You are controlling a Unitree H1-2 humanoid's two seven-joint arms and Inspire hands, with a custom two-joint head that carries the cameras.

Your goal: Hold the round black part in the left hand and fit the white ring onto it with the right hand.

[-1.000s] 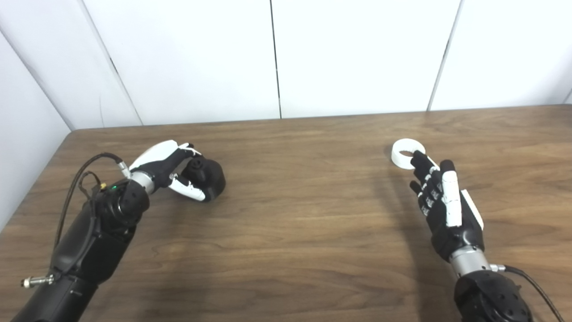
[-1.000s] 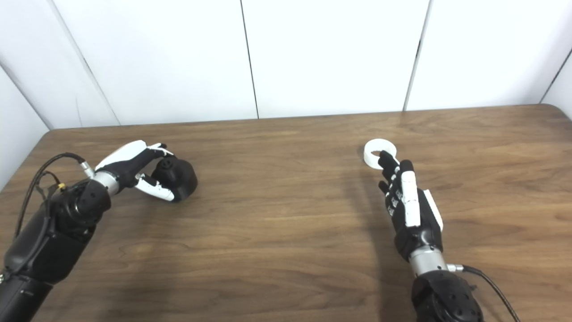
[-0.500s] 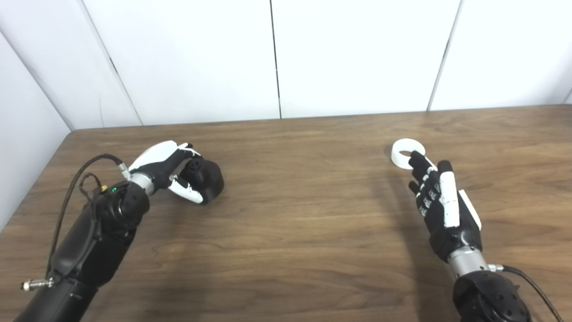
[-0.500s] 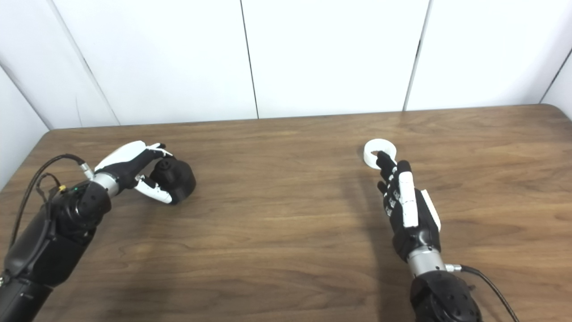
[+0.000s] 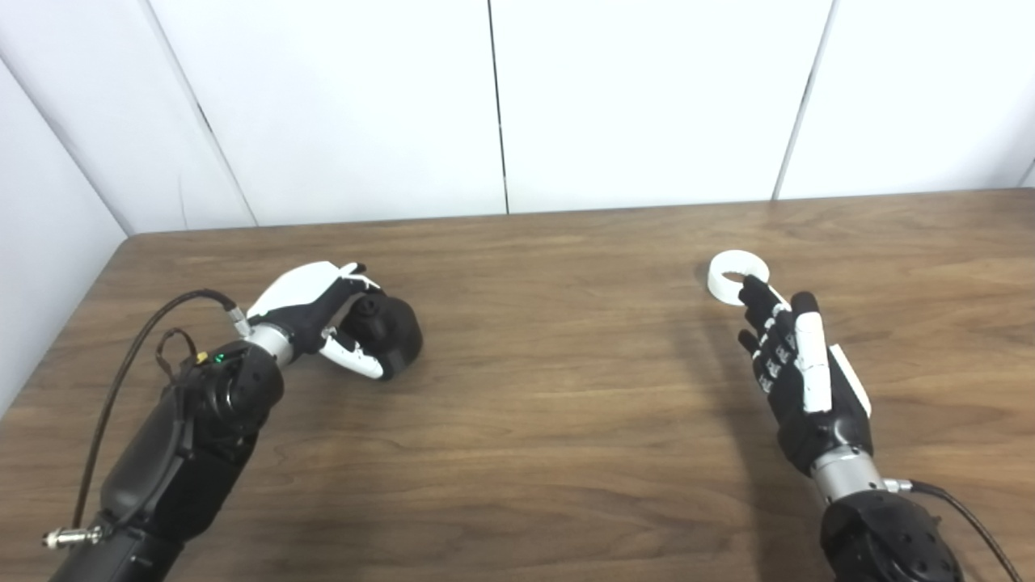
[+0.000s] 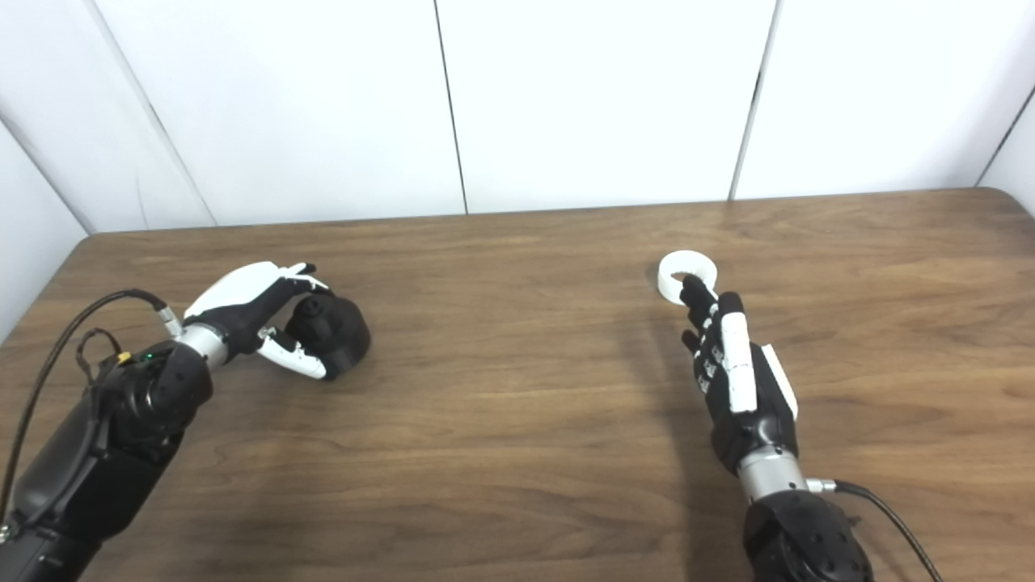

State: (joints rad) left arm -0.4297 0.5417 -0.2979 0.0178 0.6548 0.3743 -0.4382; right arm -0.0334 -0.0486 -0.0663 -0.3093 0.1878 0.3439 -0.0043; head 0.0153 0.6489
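— What's on the table (image 5: 566,420) right now?

— A wooden tabletop against white wall panels (image 5: 647,97), and two robot arms reaching in from the near edge. On the left side, the left hand (image 5: 311,311) is wrapped around the round black part (image 5: 392,335), fingers curled over its top and thumb under its near side. The part sits low, at or just above the wood; I cannot tell whether it touches.

— So that hand is grasping it?

— Yes, closed on it. A black cable (image 5: 154,323) loops off the wrist behind it.

— And the white ring (image 6: 678,273)?

— Lying flat on the table on the right side, well apart from the black part. The right hand (image 6: 736,376) is stretched out just in front of it, fingers straight and spread a little, holding nothing. One dark fingertip (image 6: 692,284) overlaps the ring's near rim; from here I cannot tell whether it touches the ring or hangs above it.

— Palm up or down?

— The hand stands roughly on edge, its palm facing left and its fingers pointing away towards the wall.
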